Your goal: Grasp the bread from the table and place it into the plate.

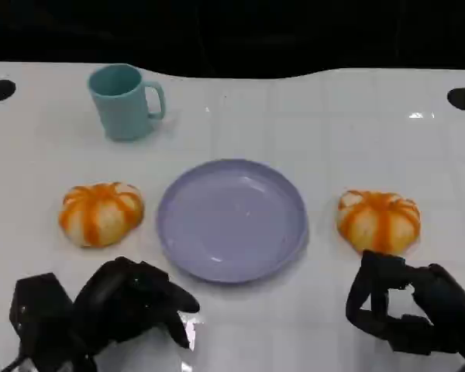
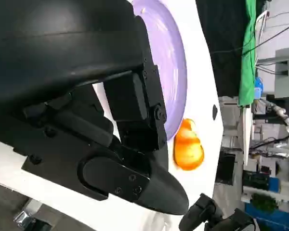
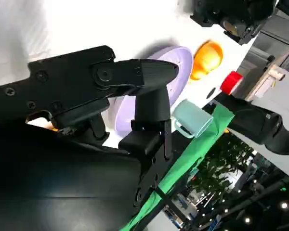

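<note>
Bread is present as two orange-striped round buns on the white bench [image 1: 310, 116], neither of them on the plate. Nearest the camera in the head view, the left hand [image 1: 128, 302] is seen low over the bench's near edge, fingers curled loosely inward, nothing held. The right hand [image 1: 407, 306] is seen at the near right, fingers bent round an open gap, nothing gripped; its upper fingers [image 1: 380, 267] lie just beside the near edge of the right bun [image 1: 378, 221], and contact cannot be confirmed. In the left wrist view the left hand's fingers [image 2: 135, 144] are seen above the bench with nothing between them. In the right wrist view the right hand's fingers [image 3: 135, 77] are likewise seen extended and bare.

Further back, the lavender plate [image 1: 231, 219] is noted at the middle of the bench, lying flat and bare. The left bun [image 1: 101, 213] rests just beside the plate's left rim, apart from it. The right bun sits near the plate's right rim, a narrow strip of bench between them.

Farthest, a teal mug [image 1: 124, 101] stands upright behind the left bun, handle turned towards the right. Two dark round holes are noted at the bench's far corners.
</note>
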